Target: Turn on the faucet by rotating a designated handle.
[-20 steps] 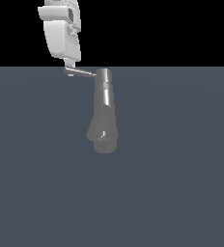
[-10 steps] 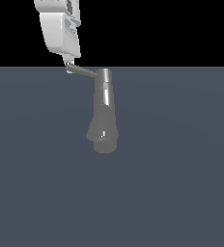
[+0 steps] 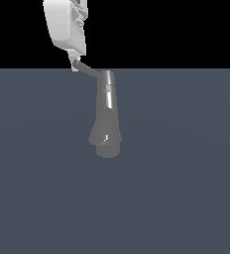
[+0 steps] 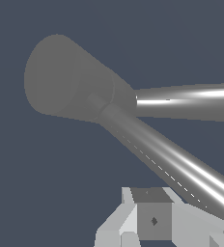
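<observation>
Handle [image 3: 89,71] is sticking out at ten o'clock from the faucet [image 3: 106,116] cap. I'm pressing the gripper [image 3: 76,64] against its outer tip; finger spacing I cannot tell. Rotation seems partway, flow not showing, so I'm judging more turning remains.

The tool [image 3: 75,63] is glossy white, a blocky, rounded housing with smooth pale faces and darker grey recesses along its far edge. It narrows to short, squared white fingers [image 3: 76,67]. From the wrist view the fingers [image 4: 133,219] are angular and faceted, light grey to white, around a flat mid-grey square pad marked with a small dark diamond.
</observation>
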### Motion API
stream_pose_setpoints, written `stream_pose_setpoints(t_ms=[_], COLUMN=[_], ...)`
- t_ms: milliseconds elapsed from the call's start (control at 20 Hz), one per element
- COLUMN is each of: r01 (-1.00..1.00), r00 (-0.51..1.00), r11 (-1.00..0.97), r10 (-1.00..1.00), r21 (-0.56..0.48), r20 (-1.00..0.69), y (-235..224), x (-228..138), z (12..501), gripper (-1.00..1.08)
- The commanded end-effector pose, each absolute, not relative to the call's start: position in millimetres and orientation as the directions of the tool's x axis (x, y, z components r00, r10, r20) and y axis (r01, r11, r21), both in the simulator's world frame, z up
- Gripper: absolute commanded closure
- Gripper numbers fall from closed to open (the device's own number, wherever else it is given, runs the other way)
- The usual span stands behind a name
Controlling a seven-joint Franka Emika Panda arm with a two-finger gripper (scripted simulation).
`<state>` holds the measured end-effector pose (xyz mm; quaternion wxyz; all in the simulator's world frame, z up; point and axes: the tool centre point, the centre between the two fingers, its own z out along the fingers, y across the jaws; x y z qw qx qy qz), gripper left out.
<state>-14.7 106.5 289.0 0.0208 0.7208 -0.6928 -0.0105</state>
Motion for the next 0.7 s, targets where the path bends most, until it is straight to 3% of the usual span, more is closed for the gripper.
stream_pose_setpoints(t_ms=[0,650], r01=[-0.998,-0.997], r00=[0.034,0.039], r11=[-0.034,-0.038], r10=[-0.999,-0.999], r21=[0.055,0.061], r20=[0.016,0.016], y=[96,69], x=[-23,-52], z=[289,301], gripper=[1.08,1.08])
